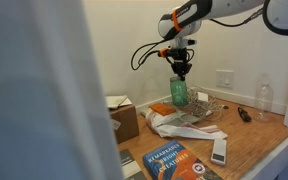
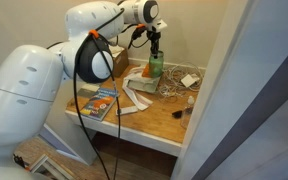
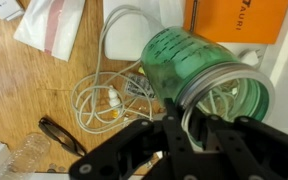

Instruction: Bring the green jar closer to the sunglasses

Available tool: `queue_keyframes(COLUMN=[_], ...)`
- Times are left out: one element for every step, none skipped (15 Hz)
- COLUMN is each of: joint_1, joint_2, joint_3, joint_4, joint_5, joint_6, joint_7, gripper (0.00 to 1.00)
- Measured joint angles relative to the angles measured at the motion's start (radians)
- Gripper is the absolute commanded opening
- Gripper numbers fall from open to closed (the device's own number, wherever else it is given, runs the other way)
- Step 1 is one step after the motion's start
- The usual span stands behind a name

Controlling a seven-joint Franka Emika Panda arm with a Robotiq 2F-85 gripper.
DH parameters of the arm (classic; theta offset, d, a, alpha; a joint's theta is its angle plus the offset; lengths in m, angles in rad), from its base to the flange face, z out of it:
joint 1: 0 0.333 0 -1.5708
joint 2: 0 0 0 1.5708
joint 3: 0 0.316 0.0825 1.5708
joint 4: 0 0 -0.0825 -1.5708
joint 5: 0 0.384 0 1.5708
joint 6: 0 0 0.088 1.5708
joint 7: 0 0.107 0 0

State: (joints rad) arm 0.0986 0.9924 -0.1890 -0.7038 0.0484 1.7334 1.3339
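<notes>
The green jar (image 1: 178, 93) is translucent, with an open rim facing the wrist camera (image 3: 199, 70). It is held upright over the back of the wooden table in both exterior views (image 2: 156, 66). My gripper (image 3: 184, 112) comes down from above (image 1: 180, 70) and is shut on the jar's rim, one finger inside and one outside. I cannot tell whether the jar's base touches the table. The sunglasses (image 3: 59, 135) are black and folded. They (image 1: 243, 114) lie on the wood beyond a tangle of white cable, apart from the jar.
A clear bottle (image 1: 265, 95) stands by the wall past the sunglasses. White cables (image 3: 104, 100) lie between the jar and the sunglasses. A white remote-like bar (image 1: 219, 150), books (image 1: 174, 162) and white cloth (image 1: 179, 125) sit towards the front, and a cardboard box at the back by the wall.
</notes>
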Motion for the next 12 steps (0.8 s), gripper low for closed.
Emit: queue_keyframes(joint_1=[0.000, 0.001, 0.004, 0.009, 0.014, 0.021, 0.029, 0.037, 0.044, 0.048, 0.048, 0.048], joint_2=[-0.011, -0.023, -0.038, -0.055, -0.073, -0.093, -0.114, -0.134, -0.156, -0.177, -0.199, -0.220], joint_3=[0.001, 0.005, 0.010, 0.015, 0.021, 0.026, 0.030, 0.032, 0.033, 0.036, 0.041, 0.045], joint_4=[-0.027, -0.055, -0.090, -0.128, -0.170, -0.211, -0.254, -0.296, -0.341, -0.385, -0.430, -0.475], joint_5=[0.001, 0.003, 0.003, 0.003, 0.003, 0.003, 0.003, 0.003, 0.003, 0.000, -0.001, -0.001], joint_6=[0.004, 0.011, 0.023, 0.038, 0.057, 0.076, 0.096, 0.116, 0.137, 0.156, 0.177, 0.199], joint_7=[-0.002, -0.010, -0.021, -0.038, -0.055, -0.072, -0.087, -0.095, -0.100, -0.100, -0.100, -0.100], gripper=[0.03, 0.03, 0.03, 0.03, 0.03, 0.03, 0.03, 0.03, 0.03, 0.03, 0.03, 0.03])
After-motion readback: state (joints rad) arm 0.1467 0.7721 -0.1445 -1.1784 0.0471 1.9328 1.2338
